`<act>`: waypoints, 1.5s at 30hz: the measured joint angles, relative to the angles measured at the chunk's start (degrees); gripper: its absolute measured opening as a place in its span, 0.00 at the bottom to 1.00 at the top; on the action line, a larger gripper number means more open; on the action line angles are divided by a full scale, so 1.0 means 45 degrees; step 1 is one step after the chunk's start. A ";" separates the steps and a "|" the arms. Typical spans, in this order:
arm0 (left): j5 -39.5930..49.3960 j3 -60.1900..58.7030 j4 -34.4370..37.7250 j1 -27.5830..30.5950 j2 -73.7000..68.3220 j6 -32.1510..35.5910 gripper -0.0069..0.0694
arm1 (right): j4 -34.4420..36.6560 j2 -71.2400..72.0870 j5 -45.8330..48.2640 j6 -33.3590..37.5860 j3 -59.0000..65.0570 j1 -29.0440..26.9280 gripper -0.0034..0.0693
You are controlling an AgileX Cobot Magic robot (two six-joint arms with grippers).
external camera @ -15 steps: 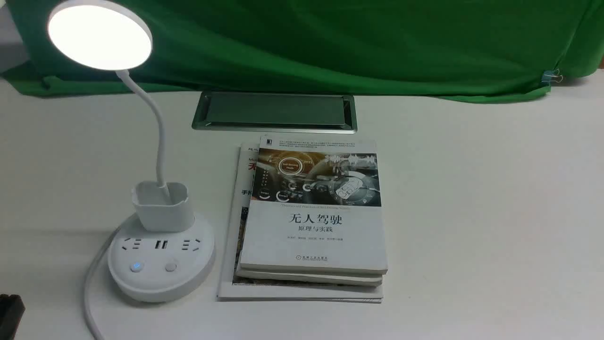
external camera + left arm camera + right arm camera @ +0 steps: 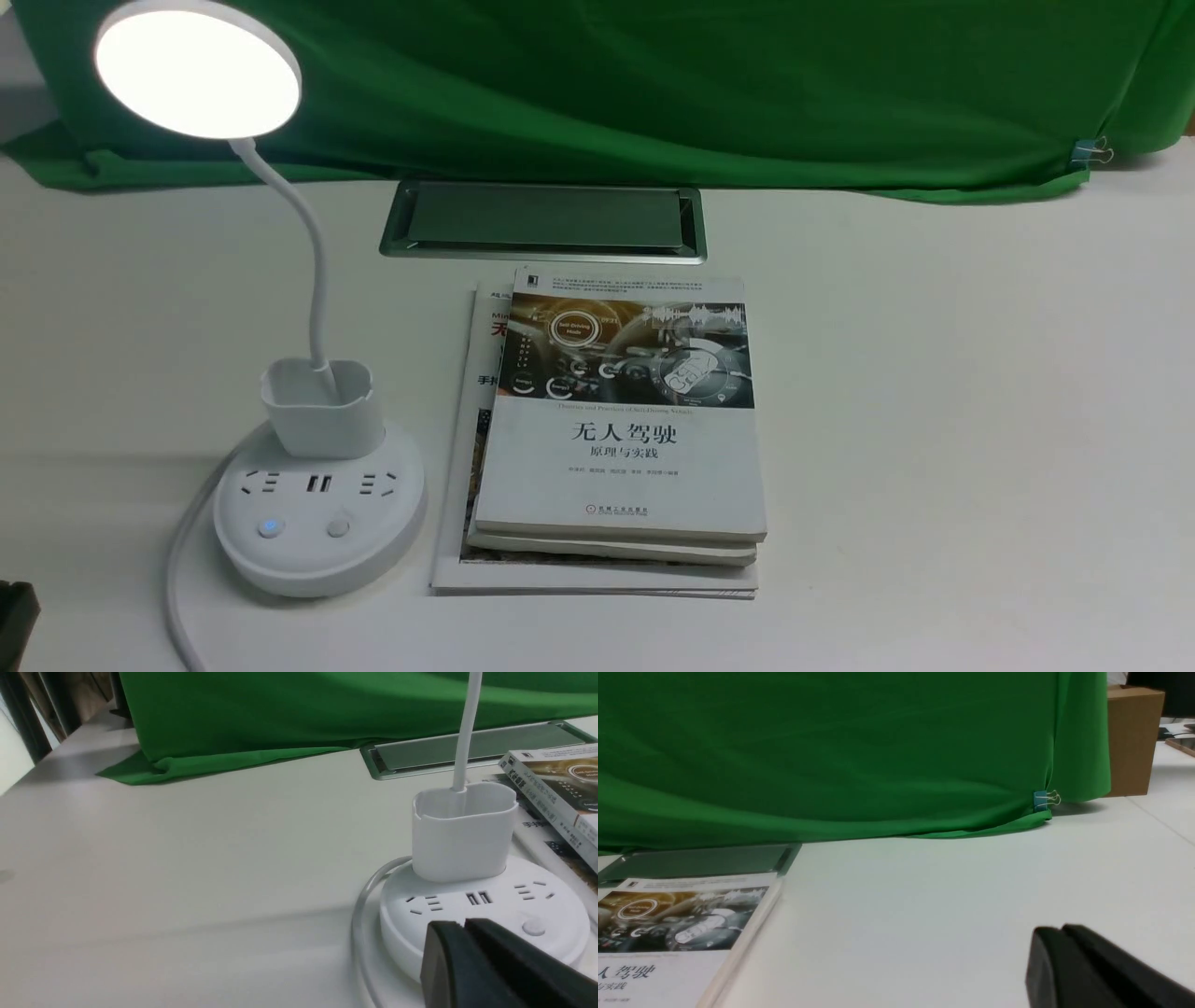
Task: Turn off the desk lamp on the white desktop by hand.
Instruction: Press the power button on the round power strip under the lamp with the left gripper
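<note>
Front view: only a dark tip of the left gripper (image 2: 15, 623) shows, at the near left corner, near the desk lamp (image 2: 319, 509) and apart from it. The lamp stands upright on the left part of the white desktop (image 2: 934, 401), its round head lit and facing the camera's side, tilted downward. Its bendable neck, the long axis, rises from the square cup and curves leftward to the head. The two buttons face the near side, the left one glowing blue. A gray cord (image 2: 184, 560) runs along the base's left side. Right of the base, a narrow strip of desktop separates it from the stacked books (image 2: 621, 429); behind them is the cable hatch (image 2: 546, 219), before the green cloth (image 2: 747, 93).

Left wrist view: the left gripper's two dark fingers lie together, clenched with nothing visible between them, and overlap part of the lamp's base.

Right wrist view: the right gripper (image 2: 1064, 928) has its fingers clenched together over bare desktop, apart from the books.
</note>
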State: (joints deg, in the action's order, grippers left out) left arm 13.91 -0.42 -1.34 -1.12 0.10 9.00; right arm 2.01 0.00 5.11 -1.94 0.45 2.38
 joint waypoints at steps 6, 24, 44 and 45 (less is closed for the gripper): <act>0.0000 0.0000 -0.0330 0.0000 0.0000 0.0000 0.11 | 0.0000 0.0000 -0.0012 0.0000 0.0000 0.0000 0.10; -0.2261 0.0000 0.0597 0.0000 0.0000 -0.0388 0.11 | 0.0000 0.0000 -0.0012 0.0000 0.0000 0.0000 0.10; 0.0234 0.6410 0.2857 0.0000 -0.4122 -0.3544 0.11 | 0.0000 0.0000 -0.0012 0.0000 0.0000 0.0000 0.10; 0.1253 0.7031 0.2857 0.0000 -0.5057 -0.3521 0.11 | 0.0000 0.0000 -0.0012 0.0000 0.0000 0.0000 0.10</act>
State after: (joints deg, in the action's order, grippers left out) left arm 19.55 31.22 11.52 -1.12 -22.65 -6.84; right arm 2.01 0.00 5.06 -1.94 0.45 2.38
